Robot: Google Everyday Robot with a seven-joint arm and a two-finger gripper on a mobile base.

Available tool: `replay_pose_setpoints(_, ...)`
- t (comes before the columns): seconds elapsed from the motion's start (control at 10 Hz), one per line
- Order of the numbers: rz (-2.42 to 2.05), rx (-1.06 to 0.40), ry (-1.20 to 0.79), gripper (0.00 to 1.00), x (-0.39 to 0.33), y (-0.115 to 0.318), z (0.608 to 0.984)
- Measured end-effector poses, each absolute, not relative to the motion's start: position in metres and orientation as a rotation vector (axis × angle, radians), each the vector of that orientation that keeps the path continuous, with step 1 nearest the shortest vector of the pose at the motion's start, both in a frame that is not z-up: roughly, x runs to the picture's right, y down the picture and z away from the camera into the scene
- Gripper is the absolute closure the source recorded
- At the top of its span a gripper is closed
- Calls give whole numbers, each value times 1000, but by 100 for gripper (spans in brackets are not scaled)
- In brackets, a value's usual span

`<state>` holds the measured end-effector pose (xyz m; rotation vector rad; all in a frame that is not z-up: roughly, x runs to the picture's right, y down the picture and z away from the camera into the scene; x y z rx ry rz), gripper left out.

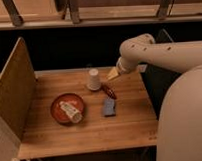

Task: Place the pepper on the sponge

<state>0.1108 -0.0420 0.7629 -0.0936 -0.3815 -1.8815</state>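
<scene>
The pepper lies on the table, just beyond the sponge rather than on it, its long axis slanting from the cup toward the near right. The gripper hangs just past the pepper's far end, apart from it. Whether it is parted or closed cannot be told.

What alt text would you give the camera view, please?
The robot's gripper hovers over the wooden table, close to the dark red pepper, which lies between a white upturned cup and the blue-grey sponge. An orange-red plate sits at picture left.
</scene>
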Motion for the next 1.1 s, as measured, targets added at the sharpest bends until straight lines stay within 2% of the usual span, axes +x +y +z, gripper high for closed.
replay_pose_setpoints(0.4,-1892,-86,-390,20,107,-41,764)
replay_pose_setpoints(1.1,-1926,-223,-573,20,38,-4,851)
